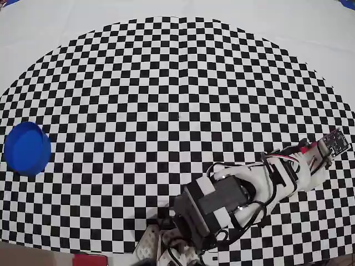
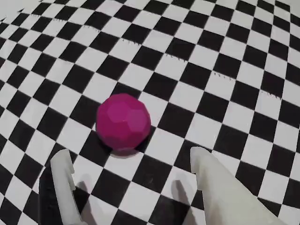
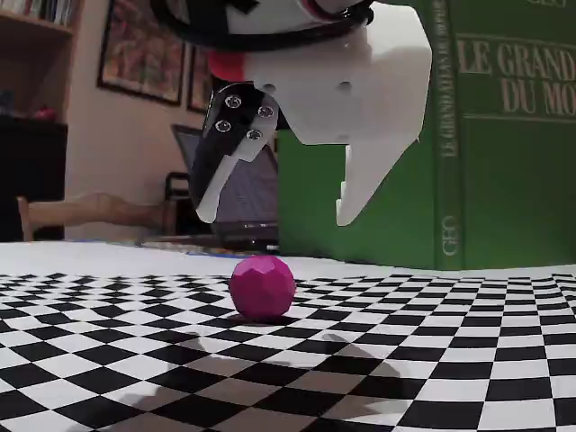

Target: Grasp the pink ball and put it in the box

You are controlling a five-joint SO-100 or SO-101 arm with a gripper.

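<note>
Fixed view: checkered cloth (image 3: 108, 333), green book (image 3: 504, 135) at 2 o'clock, framed pictures (image 3: 144, 49) behind. Pink ball (image 3: 262, 287) resting on cloth, under spread gripper (image 3: 275, 214). Blue box (image 1: 26, 148) at 9 o'clock overhead.

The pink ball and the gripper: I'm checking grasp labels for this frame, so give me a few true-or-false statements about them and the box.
1. The pink ball rests on the checkered cloth. True.
2. The gripper is shut on the ball. False: its jaws stand open above the ball, not touching it.
3. In the wrist view the ball lies ahead of the two fingertips, roughly between them. True.
4. The ball is already inside the blue box. False: the box stands alone at the left edge of the overhead view, far from the arm.
5. The box lies beside the gripper. False: they are at opposite sides of the overhead view.
</note>
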